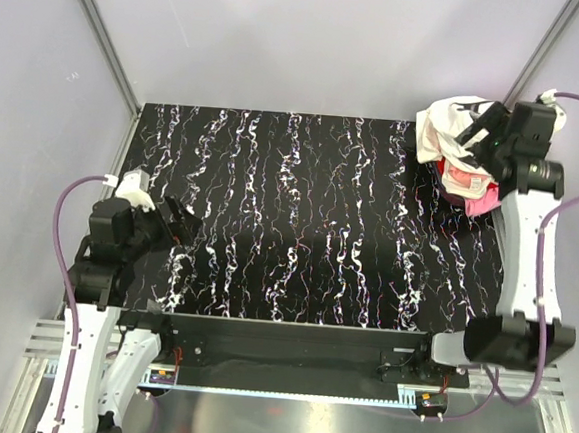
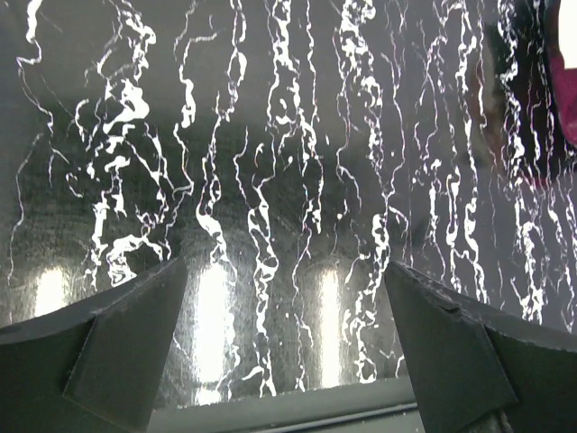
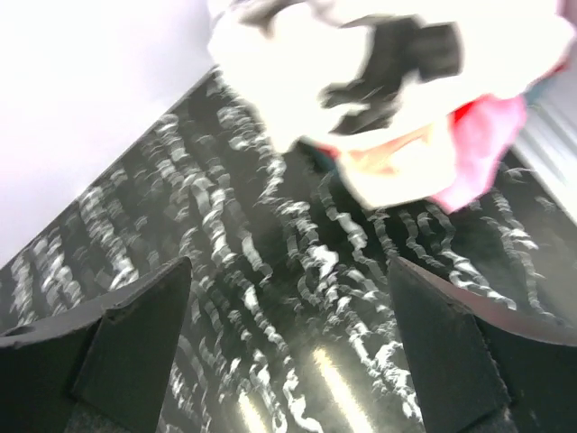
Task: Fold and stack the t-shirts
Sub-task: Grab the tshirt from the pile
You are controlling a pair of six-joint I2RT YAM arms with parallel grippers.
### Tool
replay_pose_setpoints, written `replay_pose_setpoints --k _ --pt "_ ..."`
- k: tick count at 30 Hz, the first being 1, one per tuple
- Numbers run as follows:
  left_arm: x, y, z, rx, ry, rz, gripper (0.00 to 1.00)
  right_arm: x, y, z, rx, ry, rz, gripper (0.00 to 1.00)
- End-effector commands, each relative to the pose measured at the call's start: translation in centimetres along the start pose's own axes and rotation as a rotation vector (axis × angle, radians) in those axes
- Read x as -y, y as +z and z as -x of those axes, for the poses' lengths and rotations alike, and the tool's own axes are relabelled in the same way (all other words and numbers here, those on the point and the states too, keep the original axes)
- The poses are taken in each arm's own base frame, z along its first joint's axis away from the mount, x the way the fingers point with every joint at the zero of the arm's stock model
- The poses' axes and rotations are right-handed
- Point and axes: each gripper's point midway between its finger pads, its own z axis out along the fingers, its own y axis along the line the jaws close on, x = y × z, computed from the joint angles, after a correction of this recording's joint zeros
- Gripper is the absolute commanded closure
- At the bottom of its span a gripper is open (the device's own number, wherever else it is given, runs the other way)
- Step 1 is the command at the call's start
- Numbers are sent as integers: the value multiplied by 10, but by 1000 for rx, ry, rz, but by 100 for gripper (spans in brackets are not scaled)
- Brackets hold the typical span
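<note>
T-shirts (image 1: 441,133): heaped upper right of top view, white t-shirt (image 3: 270,99) uppermost.
Right gripper (image 3: 288,352): wide apart, empty, by the heap.
Left gripper (image 2: 287,347): wide apart, empty, left edge.
Risk: deep pinch may drag 2 shirts together.

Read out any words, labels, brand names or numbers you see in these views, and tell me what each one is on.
No text can be read in any view.
White t-shirt: its black print is too blurred to tell whether it holds letters.
Marbled table: pattern only, no writing.
</note>
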Motion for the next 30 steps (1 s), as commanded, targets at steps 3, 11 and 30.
replay_pose_setpoints --k 3,11,30 --pt "5 0 4 65 16 -45 1 33 48 24 -46 29 -139 5" --pt "6 -5 5 83 19 -53 1 42 143 23 -152 11 -217 6" --pt "3 -17 15 181 18 -56 1 -152 7 48 -65 -195 351 100"
